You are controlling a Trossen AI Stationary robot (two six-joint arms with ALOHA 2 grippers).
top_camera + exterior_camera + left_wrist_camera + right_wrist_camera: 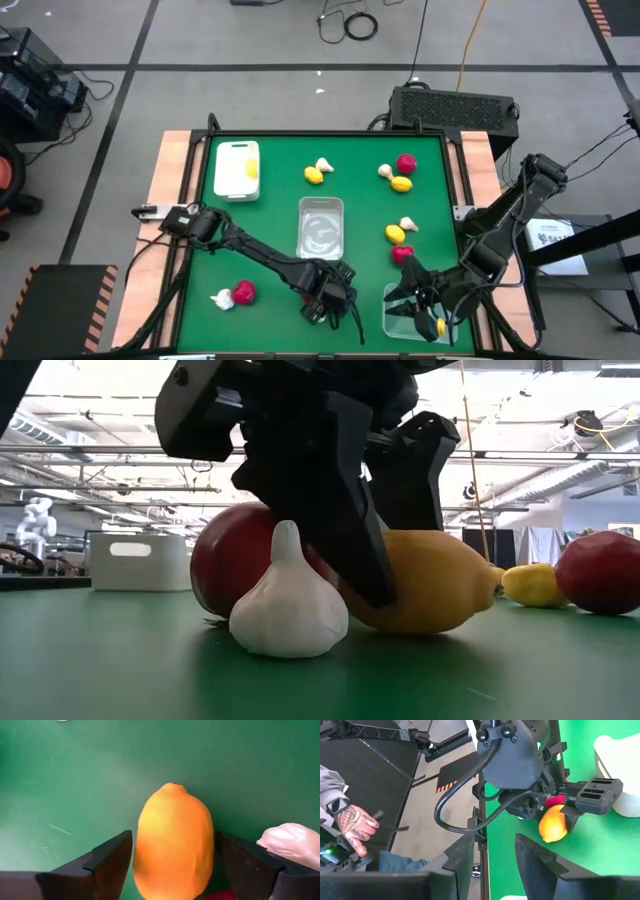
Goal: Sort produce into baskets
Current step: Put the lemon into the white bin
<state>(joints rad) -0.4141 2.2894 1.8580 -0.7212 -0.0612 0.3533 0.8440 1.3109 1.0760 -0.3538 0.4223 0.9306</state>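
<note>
A yellow lemon (172, 835) lies on the green table near its front edge, with a white garlic bulb (288, 610) and a red strawberry (222, 565) close beside it. My left gripper (330, 298) is open and slants down over the lemon (440, 585), one finger on each long side. My right gripper (415, 298) hangs open and empty above the clear basket (400, 318) at the near right, which holds one lemon (440, 326). A white basket (234, 160) at the far left holds a lemon. A second clear basket (321, 226) stands mid-table. My left gripper has its fingers (112, 860) right against the lemon's two long sides (142, 845), coming from above and slanting down, along the lemon. I cannot tell whether they touch it. The lemon rests on the table.
Lemons, garlic bulbs and strawberries lie in small groups at the far middle (318, 172), far right (398, 175), right (400, 238) and near left (235, 295). A person's hand (352, 827) shows beyond the table's edge.
</note>
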